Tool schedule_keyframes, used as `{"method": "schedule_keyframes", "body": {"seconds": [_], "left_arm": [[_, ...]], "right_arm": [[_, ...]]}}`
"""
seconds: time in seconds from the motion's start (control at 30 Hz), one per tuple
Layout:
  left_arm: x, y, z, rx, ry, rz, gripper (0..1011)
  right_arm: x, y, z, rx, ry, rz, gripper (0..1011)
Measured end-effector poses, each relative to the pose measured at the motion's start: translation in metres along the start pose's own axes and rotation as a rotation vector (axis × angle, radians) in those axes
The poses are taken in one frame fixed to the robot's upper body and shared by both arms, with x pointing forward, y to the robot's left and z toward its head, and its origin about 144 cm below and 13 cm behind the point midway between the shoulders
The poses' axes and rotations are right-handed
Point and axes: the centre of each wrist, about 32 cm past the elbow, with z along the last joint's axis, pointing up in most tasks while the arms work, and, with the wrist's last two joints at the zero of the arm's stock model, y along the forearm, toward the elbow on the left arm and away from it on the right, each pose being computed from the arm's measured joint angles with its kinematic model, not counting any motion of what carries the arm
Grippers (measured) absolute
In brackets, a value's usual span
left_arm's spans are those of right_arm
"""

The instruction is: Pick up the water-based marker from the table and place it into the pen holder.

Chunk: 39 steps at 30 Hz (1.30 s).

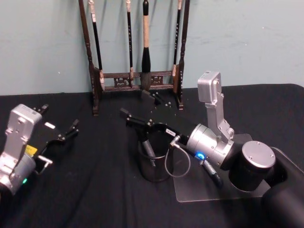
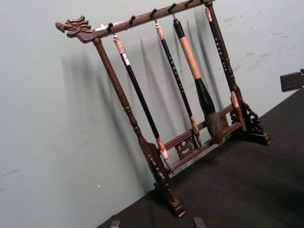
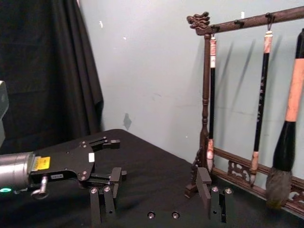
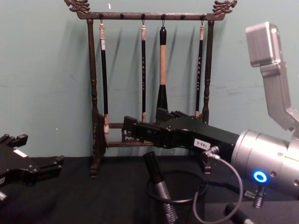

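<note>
One marker [image 1: 148, 148] leaning inside pen holder [image 1: 154, 173], mid table [image 1: 95, 190] | right gripper [image 1: 138, 107] just above rim, jaws spread, holding nothing | left gripper [image 1: 59, 118] parked left, jaws spread, empty | retreat straight up, don't clip marker

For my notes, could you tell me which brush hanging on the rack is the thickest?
The third brush from the robot's left, with a fat tan handle and bushy tip; the others are slim.
</note>
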Motion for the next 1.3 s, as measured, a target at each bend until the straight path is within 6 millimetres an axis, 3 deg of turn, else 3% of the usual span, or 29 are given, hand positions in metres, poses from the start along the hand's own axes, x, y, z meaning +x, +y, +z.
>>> {"method": "schedule_keyframes", "body": {"seconds": [0.73, 1.1, 1.3], "left_arm": [[0.0, 0.0, 0.0, 0.0, 0.0, 0.0, 1002], [0.0, 0.0, 0.0, 0.0, 0.0, 0.0, 1001], [0.0, 0.0, 0.0, 0.0, 0.0, 0.0, 1001]], "right_arm": [[0.003, -0.033, 0.031, -0.111, -0.137, -0.331, 1002], [0.008, -0.071, 0.026, -0.244, -0.157, -0.453, 1003], [0.004, -0.08, 0.022, -0.295, -0.144, -0.463, 1002]]}}
